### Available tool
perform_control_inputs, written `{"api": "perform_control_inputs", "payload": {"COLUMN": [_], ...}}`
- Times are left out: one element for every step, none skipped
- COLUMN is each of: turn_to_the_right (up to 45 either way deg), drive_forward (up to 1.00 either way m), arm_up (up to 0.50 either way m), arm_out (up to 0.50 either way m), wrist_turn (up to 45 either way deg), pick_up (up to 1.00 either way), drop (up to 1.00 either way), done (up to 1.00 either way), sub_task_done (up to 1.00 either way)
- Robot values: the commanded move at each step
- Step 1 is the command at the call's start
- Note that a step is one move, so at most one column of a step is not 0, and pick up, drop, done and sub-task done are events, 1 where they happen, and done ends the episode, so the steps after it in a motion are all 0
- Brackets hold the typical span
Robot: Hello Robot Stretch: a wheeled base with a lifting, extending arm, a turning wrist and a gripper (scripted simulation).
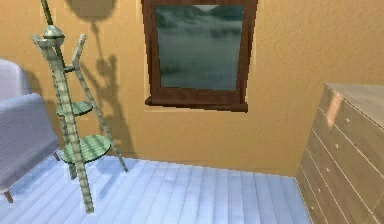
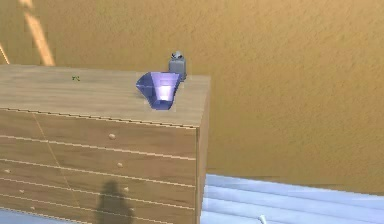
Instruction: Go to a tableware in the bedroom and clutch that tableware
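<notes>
Presently listed: purple bowl-like vessel (image 2: 158,88), probably the tableware, on wooden dresser (image 2: 60,95) top near its end edge, just beside a small grey shaker-like item (image 2: 178,64). Dresser lies arm-side, seemingly for reaching. Gripper state: cannot tell.

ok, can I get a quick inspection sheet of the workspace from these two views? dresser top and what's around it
surface: dresser top, bare wood, drawers below.
job's things: violet bowl-shaped item standing near the top's corner at the arm side view's right; likely the tableware.
clutter: small grey upright item just behind the violet one; cannot tell whether they touch.
grippers: nothing seen.
cables: nothing seen.
surroundings: orange wall; pale plank floor; dark-framed window; green ladder shelf and grey seat at the forward view's left.
</notes>
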Motion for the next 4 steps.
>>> {"api": "perform_control_inputs", "payload": {"turn_to_the_right": [0.0,0.0,0.0,0.0], "drive_forward": [0.0,0.0,0.0,0.0], "arm_up": [0.38,0.0,0.0,0.0], "arm_out": [0.0,0.46,0.0,0.0], "wrist_turn": [0.0,0.0,45.0,45.0], "pick_up": [0.0,0.0,0.0,0.0], "drop": [0.0,0.0,0.0,0.0], "done": [0.0,0.0,0.0,0.0], "sub_task_done": [0.0,0.0,0.0,0.0]}}
